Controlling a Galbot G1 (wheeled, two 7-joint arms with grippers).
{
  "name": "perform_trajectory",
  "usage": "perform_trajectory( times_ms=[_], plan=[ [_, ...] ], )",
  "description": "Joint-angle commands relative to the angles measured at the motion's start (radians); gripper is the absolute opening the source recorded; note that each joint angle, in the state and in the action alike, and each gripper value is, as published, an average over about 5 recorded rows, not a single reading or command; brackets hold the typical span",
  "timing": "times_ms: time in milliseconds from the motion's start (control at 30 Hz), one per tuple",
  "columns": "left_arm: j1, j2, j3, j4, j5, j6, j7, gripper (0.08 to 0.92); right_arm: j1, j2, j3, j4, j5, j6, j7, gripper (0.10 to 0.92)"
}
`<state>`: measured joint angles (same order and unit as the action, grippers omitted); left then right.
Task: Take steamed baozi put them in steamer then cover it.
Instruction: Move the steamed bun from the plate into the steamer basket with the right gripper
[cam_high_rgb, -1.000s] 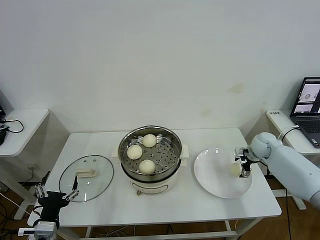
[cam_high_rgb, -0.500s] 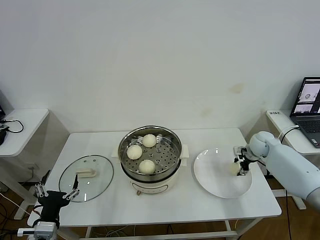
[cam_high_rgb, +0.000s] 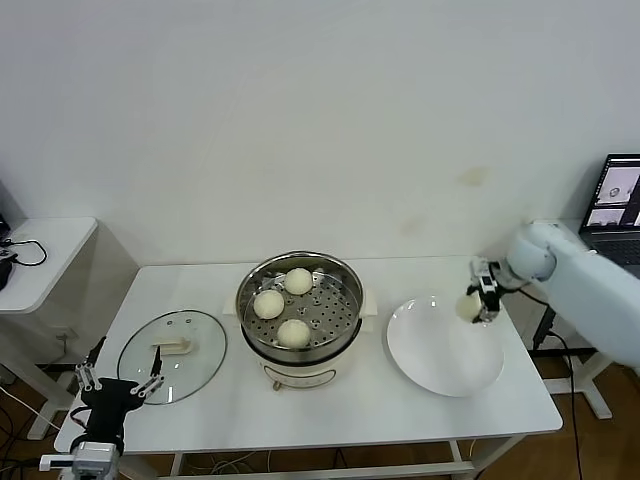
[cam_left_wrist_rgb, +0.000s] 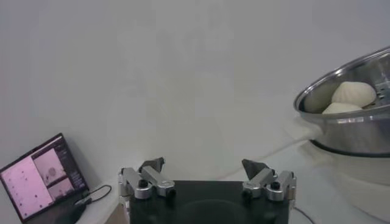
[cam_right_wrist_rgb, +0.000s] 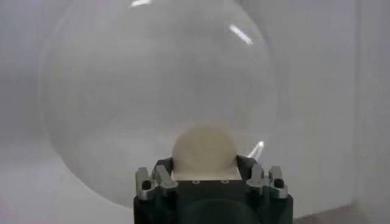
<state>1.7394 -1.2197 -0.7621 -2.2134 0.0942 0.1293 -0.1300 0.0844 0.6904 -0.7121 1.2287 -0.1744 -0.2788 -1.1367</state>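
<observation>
The steel steamer (cam_high_rgb: 300, 262) stands at the table's middle on its cream base, with three baozi (cam_high_rgb: 294, 332) on its perforated tray. Its rim and two baozi also show in the left wrist view (cam_left_wrist_rgb: 356, 79). My right gripper (cam_high_rgb: 478, 304) is shut on the fourth baozi (cam_high_rgb: 468, 306) and holds it above the far right edge of the white plate (cam_high_rgb: 440, 360). In the right wrist view the baozi (cam_right_wrist_rgb: 203, 149) sits between the fingers, with the plate (cam_right_wrist_rgb: 122, 91) below it. My left gripper (cam_high_rgb: 112, 386) is open and empty at the table's front left corner.
The glass lid (cam_high_rgb: 200, 345) with a cream handle (cam_high_rgb: 170, 347) lies flat left of the steamer. A laptop (cam_high_rgb: 618, 205) stands on a side table at the far right. A small white side table (cam_high_rgb: 45, 255) stands at the left.
My right gripper has lifted the baozi off the plate, rising and shifting slightly toward the back. The left gripper has barely moved.
</observation>
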Motion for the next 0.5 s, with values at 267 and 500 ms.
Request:
perform_trajectory(
  times_ms=[267, 500],
  plan=[
    [-0.014, 0.011, 0.008, 0.005, 0.005, 0.000, 0.000, 0.823, 0.584, 0.152, -0.423, 0.242, 0.446, -0.205, 0.073, 0.669],
    [-0.012, 0.021, -0.006, 0.013, 0.004, -0.002, 0.000, 0.823, 0.554, 0.313, -0.443, 0.231, 0.566, -0.287, 0.154, 0.670]
  ],
)
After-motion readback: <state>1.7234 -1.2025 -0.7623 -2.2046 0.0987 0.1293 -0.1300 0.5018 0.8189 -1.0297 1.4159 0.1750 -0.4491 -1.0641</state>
